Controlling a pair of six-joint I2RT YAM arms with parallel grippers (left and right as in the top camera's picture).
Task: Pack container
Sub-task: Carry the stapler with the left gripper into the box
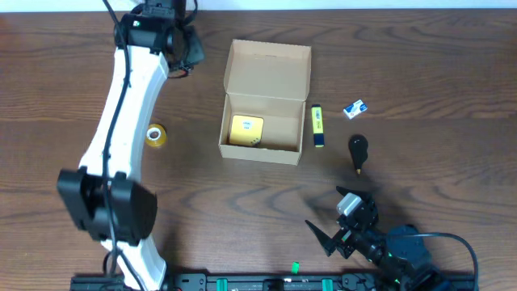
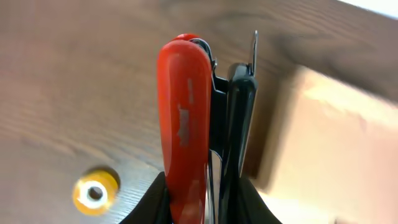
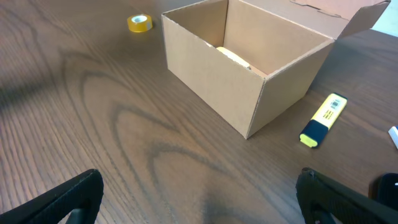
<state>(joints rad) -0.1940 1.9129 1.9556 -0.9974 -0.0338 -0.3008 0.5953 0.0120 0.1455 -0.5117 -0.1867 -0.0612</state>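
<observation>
The container [image 1: 266, 65] is a tan cardboard box standing open at the table's middle back, its flap lid folded away. A yellow square pad [image 1: 246, 131] lies inside it. My left gripper [image 2: 202, 205] is shut on a red and black stapler [image 2: 186, 124], held above the table just left of the container [image 2: 336, 143]. In the overhead view the left gripper [image 1: 184, 50] hangs at the back, beside the box's left wall. My right gripper [image 3: 199, 193] stands wide open over bare wood near the front, with nothing between its fingers; the container [image 3: 249, 81] lies ahead of it.
A yellow tape roll [image 1: 155, 135] lies left of the box. A yellow and blue highlighter [image 1: 317, 125] rests along the box's right side. Further right are a small white and blue item [image 1: 355, 108] and a black pointed object [image 1: 358, 152].
</observation>
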